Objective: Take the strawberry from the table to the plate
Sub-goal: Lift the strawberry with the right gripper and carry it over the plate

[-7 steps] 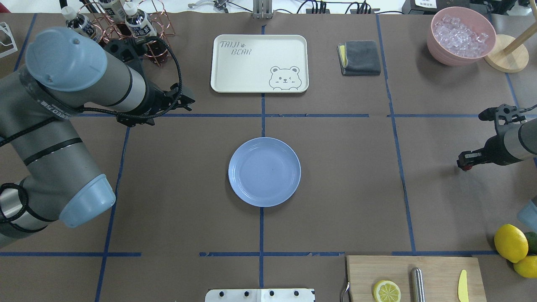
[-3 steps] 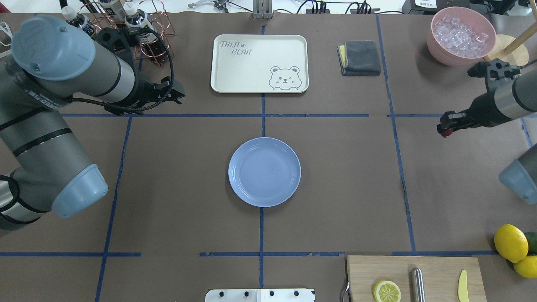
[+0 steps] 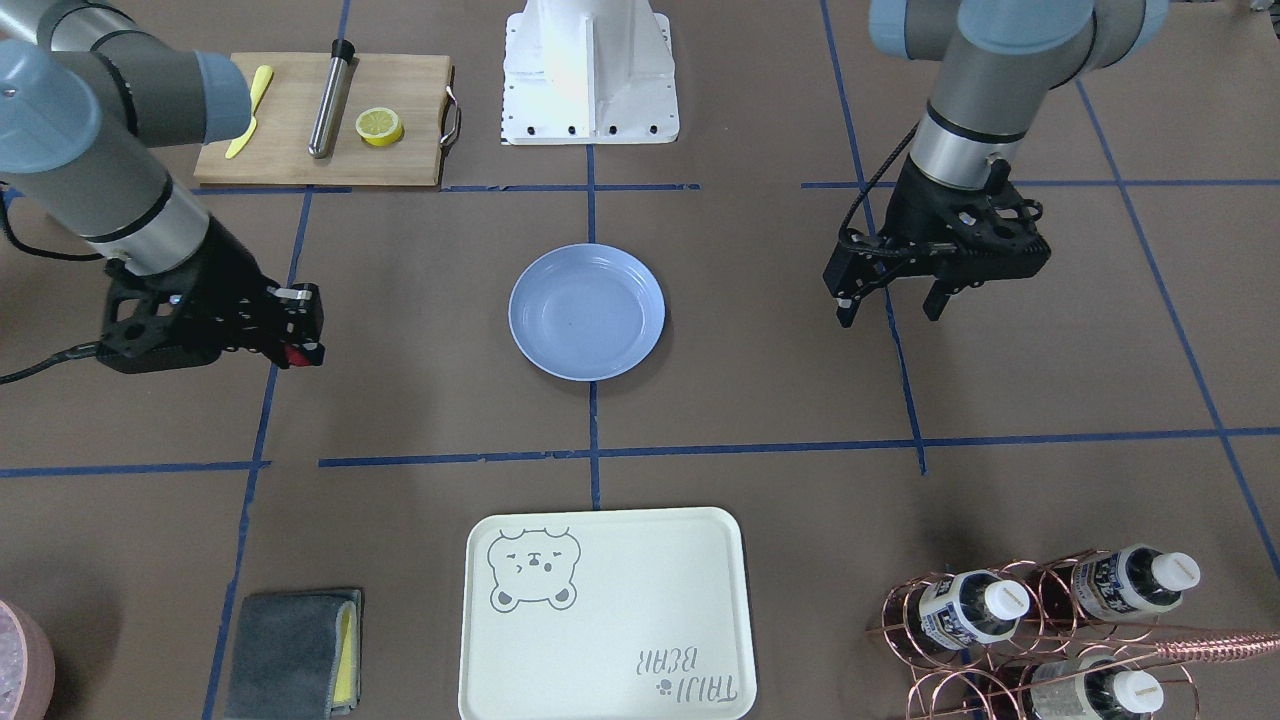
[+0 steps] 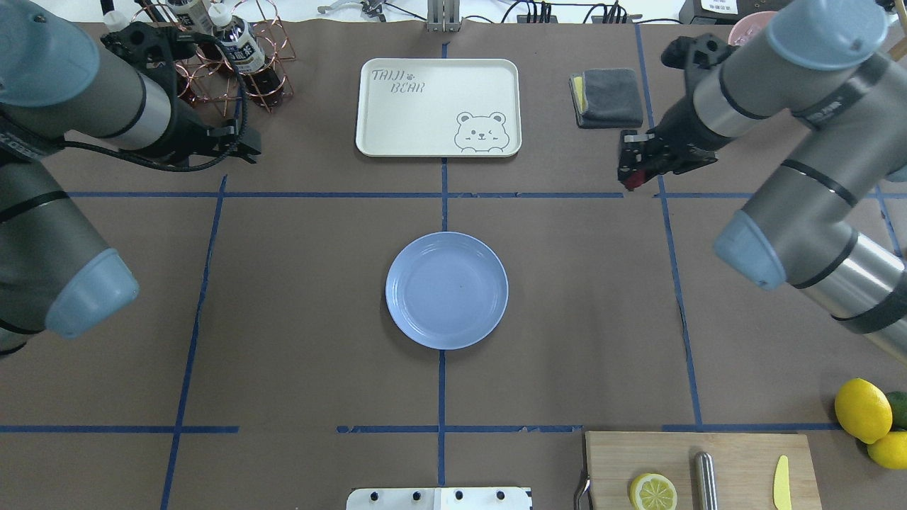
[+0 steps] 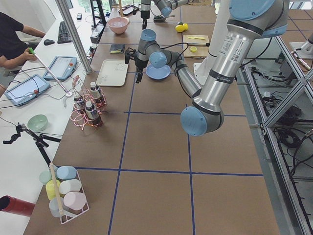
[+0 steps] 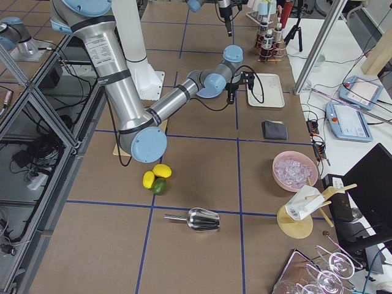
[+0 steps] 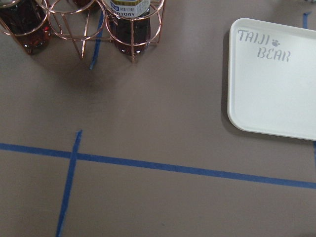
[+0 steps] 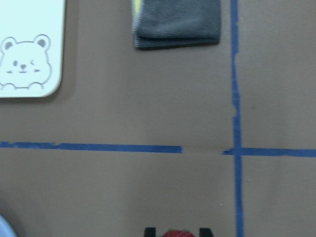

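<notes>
**A:** Left gripper [image 4: 244, 144]?
**B:** You had it at the plate's [image 4: 446, 290] ten o'clock, seen from overhead, jaws apart and holding nothing.
**A:** And the strawberry [image 4: 635, 179]?
**B:** You had it pinched between the right gripper's [image 4: 630, 174] jaws. It was above the table [image 4: 319, 297], at the plate's two o'clock, near the grey cloth [image 4: 609, 97].

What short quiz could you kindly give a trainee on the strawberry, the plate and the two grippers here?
1. True or false: the strawberry lies on the plate.
2. Fill in: the left gripper is ____ (open or shut).
3. Which holds the strawberry? A: the left gripper. B: the right gripper. C: neither.
Key: 1 false; 2 open; 3 B.
</notes>
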Available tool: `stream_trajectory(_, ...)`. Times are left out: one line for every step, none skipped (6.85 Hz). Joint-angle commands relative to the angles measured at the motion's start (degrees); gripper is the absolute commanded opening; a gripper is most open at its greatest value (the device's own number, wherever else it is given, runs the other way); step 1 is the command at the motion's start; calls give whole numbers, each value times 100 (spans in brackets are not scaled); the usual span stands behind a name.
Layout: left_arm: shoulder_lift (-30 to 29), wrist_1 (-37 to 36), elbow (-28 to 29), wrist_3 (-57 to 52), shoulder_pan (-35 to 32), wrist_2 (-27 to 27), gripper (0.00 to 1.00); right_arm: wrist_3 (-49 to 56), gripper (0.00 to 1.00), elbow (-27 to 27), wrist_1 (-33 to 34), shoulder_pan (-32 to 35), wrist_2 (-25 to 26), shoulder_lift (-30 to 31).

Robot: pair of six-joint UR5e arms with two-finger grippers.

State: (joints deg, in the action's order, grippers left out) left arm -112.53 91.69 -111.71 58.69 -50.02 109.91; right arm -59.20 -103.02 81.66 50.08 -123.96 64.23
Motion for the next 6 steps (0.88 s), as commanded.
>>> stream_trajectory(502,15,0,-1214,-550,240,100,-302,0,131,376,-742,703,-673)
stream_trajectory(739,15,17,-1759,-823,389,100,-311,0,437,647,-1172,1194,-1093)
stream_trajectory(1046,50,26,-2287,-999,478,100,-311,0,867,746,-1480,1486,-1506)
stream_trajectory(1284,59,44,-2840,-1254,670,100,-363,0,1315,729,-1745,1767,-1824)
stream_trajectory(1469,68,53,-3324,-1578,890,100,-477,0,1667,729,-1913,1953,-2096)
stream_trajectory(1523,68,96,-3573,-1738,979,100,-478,0,1723,729,-2045,1963,-2151)
